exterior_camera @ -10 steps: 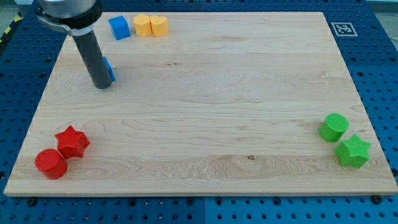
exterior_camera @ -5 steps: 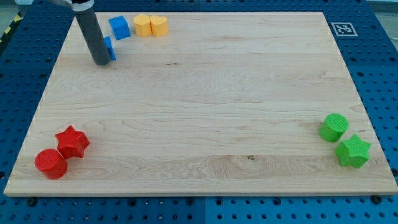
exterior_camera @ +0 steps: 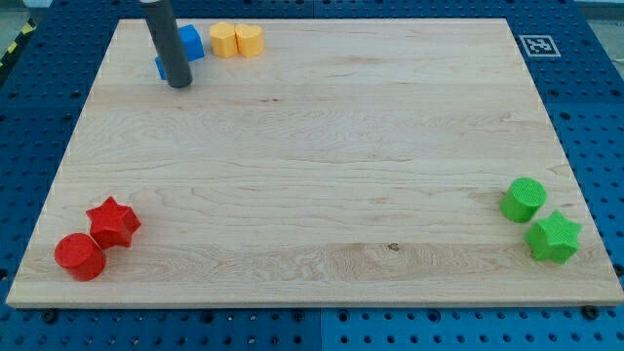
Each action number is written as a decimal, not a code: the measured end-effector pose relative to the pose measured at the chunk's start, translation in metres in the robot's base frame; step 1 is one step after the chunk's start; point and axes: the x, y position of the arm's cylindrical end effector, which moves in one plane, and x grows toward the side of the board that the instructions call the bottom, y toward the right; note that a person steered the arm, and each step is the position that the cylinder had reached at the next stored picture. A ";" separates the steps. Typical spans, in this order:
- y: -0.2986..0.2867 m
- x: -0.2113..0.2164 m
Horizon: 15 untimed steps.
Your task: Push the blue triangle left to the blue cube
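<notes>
**Blue triangle tucked behind the rod, upper left**

Blue triangle (exterior_camera: 160, 67) shows you only a sliver at the rod's left edge, just below-left of the blue cube (exterior_camera: 190, 42). My tip (exterior_camera: 179, 85) rests on the wooden board (exterior_camera: 322, 175) touching or just beside the triangle. You have no jaws to check; the arm ends in a plain rod.

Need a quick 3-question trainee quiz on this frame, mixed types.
1. True or false: my tip is at the board's top-left, by the blue blocks.
2. Which pair sits at the bottom-right? A red B green C yellow
3. Fill in: the blue triangle peeks out on the rod's ___ side.

Key: 1 true. 2 B, the green cylinder and green star. 3 left; the blue cube is at the rod's upper right.
</notes>
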 end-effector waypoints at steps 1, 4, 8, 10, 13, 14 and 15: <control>0.000 -0.009; -0.004 -0.028; -0.009 -0.043; -0.009 -0.029; -0.030 -0.040; -0.044 -0.042; -0.048 -0.046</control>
